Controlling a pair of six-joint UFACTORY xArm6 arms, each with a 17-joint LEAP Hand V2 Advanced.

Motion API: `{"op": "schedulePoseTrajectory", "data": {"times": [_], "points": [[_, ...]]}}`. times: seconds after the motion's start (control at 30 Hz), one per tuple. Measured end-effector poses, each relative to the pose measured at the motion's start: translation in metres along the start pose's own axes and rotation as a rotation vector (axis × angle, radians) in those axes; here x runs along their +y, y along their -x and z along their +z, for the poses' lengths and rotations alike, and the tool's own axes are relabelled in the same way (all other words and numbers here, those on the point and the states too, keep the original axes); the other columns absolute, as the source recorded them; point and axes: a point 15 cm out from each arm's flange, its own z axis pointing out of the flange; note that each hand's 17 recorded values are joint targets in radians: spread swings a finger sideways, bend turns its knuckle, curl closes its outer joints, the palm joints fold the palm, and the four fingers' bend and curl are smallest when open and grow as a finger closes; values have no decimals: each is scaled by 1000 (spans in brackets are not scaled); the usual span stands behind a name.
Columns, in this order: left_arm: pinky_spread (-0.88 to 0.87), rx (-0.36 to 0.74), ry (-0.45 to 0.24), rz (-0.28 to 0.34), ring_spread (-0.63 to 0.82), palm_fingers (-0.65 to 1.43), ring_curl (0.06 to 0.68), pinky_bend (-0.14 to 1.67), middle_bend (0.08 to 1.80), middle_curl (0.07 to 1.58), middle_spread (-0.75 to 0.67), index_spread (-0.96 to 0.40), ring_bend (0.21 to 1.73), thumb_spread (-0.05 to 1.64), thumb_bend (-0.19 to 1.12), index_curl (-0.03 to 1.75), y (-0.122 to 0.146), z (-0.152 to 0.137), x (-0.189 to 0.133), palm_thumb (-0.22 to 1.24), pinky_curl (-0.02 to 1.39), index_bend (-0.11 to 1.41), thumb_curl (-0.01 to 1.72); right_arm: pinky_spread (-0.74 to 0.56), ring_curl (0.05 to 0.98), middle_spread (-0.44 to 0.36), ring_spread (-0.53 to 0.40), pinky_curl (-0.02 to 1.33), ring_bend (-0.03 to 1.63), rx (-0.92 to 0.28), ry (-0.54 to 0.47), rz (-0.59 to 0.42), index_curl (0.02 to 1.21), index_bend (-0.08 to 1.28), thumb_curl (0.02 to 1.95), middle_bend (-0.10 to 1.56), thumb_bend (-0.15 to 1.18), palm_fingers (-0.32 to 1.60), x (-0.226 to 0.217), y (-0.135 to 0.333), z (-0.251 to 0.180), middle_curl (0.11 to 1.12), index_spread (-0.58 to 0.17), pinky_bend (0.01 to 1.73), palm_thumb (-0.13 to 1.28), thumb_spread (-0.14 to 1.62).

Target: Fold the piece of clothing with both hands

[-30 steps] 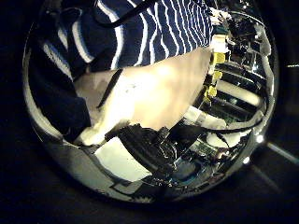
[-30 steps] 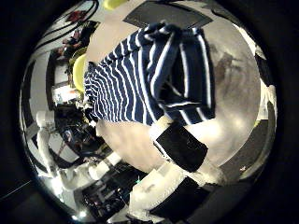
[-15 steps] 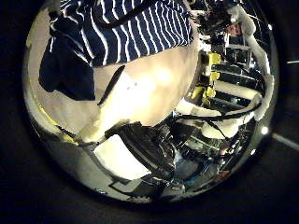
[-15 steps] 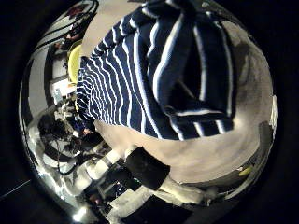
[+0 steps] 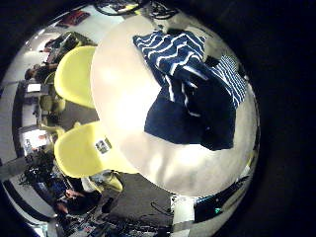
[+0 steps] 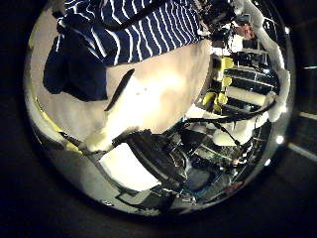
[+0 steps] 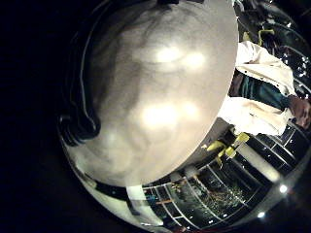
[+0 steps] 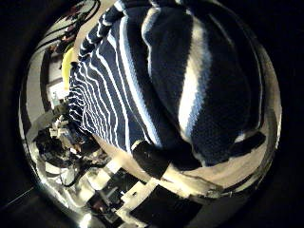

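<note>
Clothing point(image 8: 161, 85) lies bunched on table point(image 5: 118, 99), close under right hand; finger states untellable.

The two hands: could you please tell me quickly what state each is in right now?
Left hand: cannot be told; it is off the striped shirt.
Right hand: cannot be told; the shirt fills its palm view.

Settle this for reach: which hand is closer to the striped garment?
The right hand: the navy-and-white striped garment fills its thumb-side view, unlike the left hand's.
</note>
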Motion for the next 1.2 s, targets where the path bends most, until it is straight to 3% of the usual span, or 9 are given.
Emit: {"op": "schedulePoseTrajectory", "data": {"times": [0.13,0.2,0.3,0.33,0.47,0.63,0.83,1.07,1.2], "points": [[120,0,-11,-1,-100,426,219,187,197,472,-235,-294,636,1351,-9,668,2,-5,-2,376,304,264,288,11,352,-177,-149,347,982,34,33,-14,251,155,336,451,-6,783,7,0,2,416,-234,686,435,1038],[120,1,-13,-1,-100,429,217,186,196,471,-235,-296,634,1350,-9,668,2,-6,-4,378,301,267,288,-178,380,-269,-205,379,1039,35,43,-16,262,175,356,527,5,1031,10,1,2,450,-275,818,513,1045],[120,-2,-17,-1,-100,435,216,186,200,470,-242,-299,636,1350,-10,666,3,-8,-5,379,297,263,288,-324,424,-320,-225,427,1065,33,80,-13,328,278,380,651,11,1215,19,-1,4,514,-335,890,604,1044],[120,-1,-17,-1,-100,438,215,184,198,469,-242,-300,634,1349,-10,668,3,-8,-5,379,296,271,288,-343,434,-305,-230,440,1071,33,96,-9,351,319,392,717,18,1277,24,-4,5,542,-350,911,642,1041],[111,-1,-10,0,-101,443,212,187,197,469,-245,-304,630,1346,-9,670,3,-9,-1,384,289,279,291,-360,466,-273,-240,486,1121,62,103,-5,453,529,430,848,31,1342,30,-14,-2,606,-390,1005,750,1037],[102,4,5,3,-101,445,209,187,196,466,-246,-307,628,1344,-10,671,0,-8,4,387,282,282,293,-323,523,-225,-233,562,1228,55,64,21,593,763,471,1015,28,1269,38,-33,-22,686,-382,1154,856,1053],[109,17,31,4,-93,426,208,188,188,459,-229,-307,630,1346,-11,671,-4,9,10,382,280,285,291,-280,575,-188,-223,629,1313,41,45,57,693,896,507,1130,34,1177,62,-53,-46,740,-359,1253,941,1118],[116,38,72,-3,-75,414,204,196,186,445,-202,-298,631,1344,-12,670,-9,52,24,368,284,280,288,-256,610,-166,-216,676,1359,16,16,70,754,933,541,1187,31,1117,79,-74,-63,766,-340,1293,988,1182],[118,56,84,1,-71,414,202,196,190,440,-197,-291,634,1343,-10,667,-20,60,22,365,287,272,288,-243,622,-158,-213,697,1369,13,7,55,780,940,556,1204,15,1102,80,-76,-66,773,-335,1296,993,1203]]}}
